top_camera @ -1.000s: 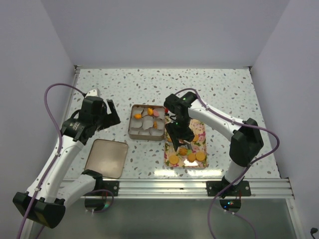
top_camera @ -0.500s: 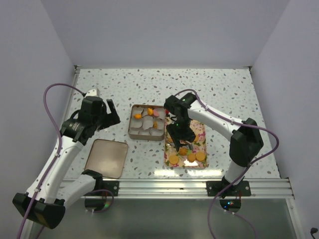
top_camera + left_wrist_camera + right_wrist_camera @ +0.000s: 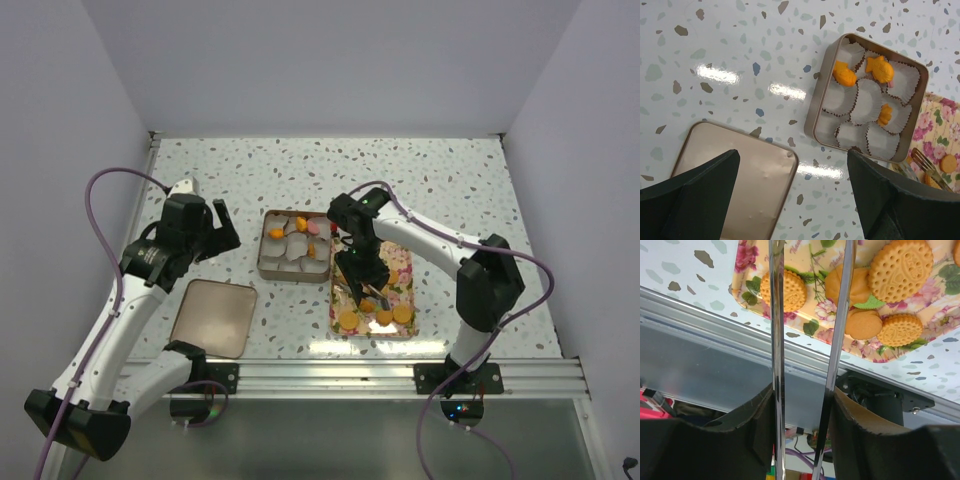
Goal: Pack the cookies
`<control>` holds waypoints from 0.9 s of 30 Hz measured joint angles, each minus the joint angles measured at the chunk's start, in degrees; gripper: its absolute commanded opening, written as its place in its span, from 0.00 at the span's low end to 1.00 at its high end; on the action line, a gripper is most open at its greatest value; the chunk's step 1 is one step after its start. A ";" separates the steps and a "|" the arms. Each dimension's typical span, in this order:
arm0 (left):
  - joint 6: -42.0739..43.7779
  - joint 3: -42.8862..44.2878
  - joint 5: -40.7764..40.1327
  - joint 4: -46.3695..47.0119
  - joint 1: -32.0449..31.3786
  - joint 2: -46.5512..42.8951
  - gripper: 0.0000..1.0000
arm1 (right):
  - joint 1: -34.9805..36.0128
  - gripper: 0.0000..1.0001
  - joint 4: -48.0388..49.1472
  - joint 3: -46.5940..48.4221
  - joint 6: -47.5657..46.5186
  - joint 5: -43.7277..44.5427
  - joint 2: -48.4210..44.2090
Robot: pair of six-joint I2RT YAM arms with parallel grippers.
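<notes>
Pick-up step, I judge: right hand (image 3: 360, 272) pinches tongs (image 3: 776, 340) over cookies (image 3: 900, 262) at the tray's (image 3: 751, 260) near edge. Next: grip one and carry it to the tin (image 3: 819, 92). Left hand (image 3: 213, 232) is spread.

The tongs (image 3: 776, 340) leave the right wrist frame at the top, so any grip on the cookies (image 3: 900, 262) is hidden. The left wrist frame's right edge cuts the floral tray (image 3: 940, 130).

The pincer (image 3: 802, 402) holds metal tongs (image 3: 776, 315) over orange cookies (image 3: 900, 263) on a flowered tray (image 3: 747, 257).
</notes>
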 measured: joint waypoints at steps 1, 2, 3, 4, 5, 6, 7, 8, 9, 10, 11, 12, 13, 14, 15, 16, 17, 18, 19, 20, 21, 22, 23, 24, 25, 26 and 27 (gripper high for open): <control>0.00 0.00 0.00 0.02 0.00 0.00 0.94 | 0.00 0.38 0.00 0.00 -0.02 0.00 0.02; 0.00 0.00 -0.02 0.00 0.00 0.00 0.94 | 0.00 0.38 0.02 0.00 -0.04 0.00 0.04; 0.00 0.00 -0.02 0.02 0.00 0.00 0.94 | 0.00 0.37 0.02 0.00 -0.07 0.00 0.04; 0.00 0.00 -0.04 0.00 0.00 0.02 0.94 | 0.00 0.38 0.00 0.00 -0.09 0.02 0.04; 0.00 0.00 -0.04 0.02 0.00 0.02 0.94 | 0.00 0.38 0.00 0.02 -0.09 0.09 0.04; 0.00 0.00 -0.04 0.02 0.00 0.02 0.94 | 0.00 0.38 0.00 0.11 -0.11 0.35 0.04; 0.00 0.00 -0.07 0.02 0.00 0.02 0.94 | 0.00 0.38 -0.20 0.52 -0.11 0.63 0.04; 0.00 0.00 -0.09 0.02 0.00 0.02 0.94 | -0.04 0.38 -0.52 1.55 -0.11 0.92 0.22; 0.00 0.00 -0.15 0.02 0.00 0.04 0.94 | -0.07 0.37 -0.87 2.95 -0.11 1.27 0.55; 0.00 0.00 -0.17 0.02 0.00 0.04 0.94 | -0.07 0.37 -1.05 5.20 -0.13 2.01 1.07; 0.00 0.00 -0.20 0.02 0.00 0.07 0.94 | -0.07 0.37 -1.22 8.04 -0.11 2.62 1.73; 0.02 0.00 -0.20 0.00 0.00 0.15 0.94 | -0.11 0.37 -1.97 11.63 -0.11 3.58 2.73; 0.02 0.00 -0.20 0.02 0.00 0.26 0.94 | -0.11 0.36 -2.05 15.41 -0.11 4.24 3.74; 0.02 0.00 -0.20 0.02 0.00 0.48 0.94 | -0.20 0.36 -1.88 19.21 -0.11 4.72 4.66; 0.02 0.00 -0.20 0.02 0.00 0.76 0.94 | -0.26 0.36 -1.68 22.95 -0.11 5.03 5.68; 0.02 0.02 -0.17 0.02 0.00 1.05 0.94 | -0.33 0.36 -0.92 26.03 -0.07 4.96 6.40; 0.02 0.02 -0.17 0.02 0.00 1.33 0.94 | -0.33 0.35 -0.50 28.94 0.07 4.94 7.06; 0.04 0.02 -0.15 0.02 0.00 1.62 0.94 | -0.33 0.35 -0.35 31.63 0.28 4.68 7.80; 0.07 0.02 -0.13 0.04 0.00 1.84 0.94 | -0.31 0.35 0.07 33.62 0.52 4.33 8.39; 0.09 0.02 -0.13 0.02 0.00 2.08 0.94 | -0.24 0.35 0.20 34.91 0.61 4.04 8.81; 0.22 0.09 -0.13 0.02 0.00 2.27 0.94 | -0.11 0.35 0.17 36.35 0.90 3.61 9.49; 0.48 0.26 -0.13 0.00 0.00 2.58 0.94 | 0.09 0.35 0.26 37.44 1.18 3.30 10.10; 0.59 0.48 -0.13 0.02 0.00 2.89 0.94 | 0.35 0.35 0.20 38.36 1.46 3.15 10.80; 0.68 0.70 -0.15 0.02 0.00 3.10 0.94 | 0.70 0.35 -0.04 39.41 1.70 2.84 11.74; 0.81 0.92 -0.13 0.02 0.00 3.30 0.94 | 1.07 0.35 -0.02 40.39 2.01 2.43 12.70; 1.05 1.14 -0.15 0.02 0.00 3.41 0.94 | 1.46 0.35 -0.07 41.35 2.21 1.92 13.77; 1.33 1.33 -0.13 0.02 0.00 3.50 0.94 | 1.81 0.35 -0.15 42.21 2.38 1.68 14.64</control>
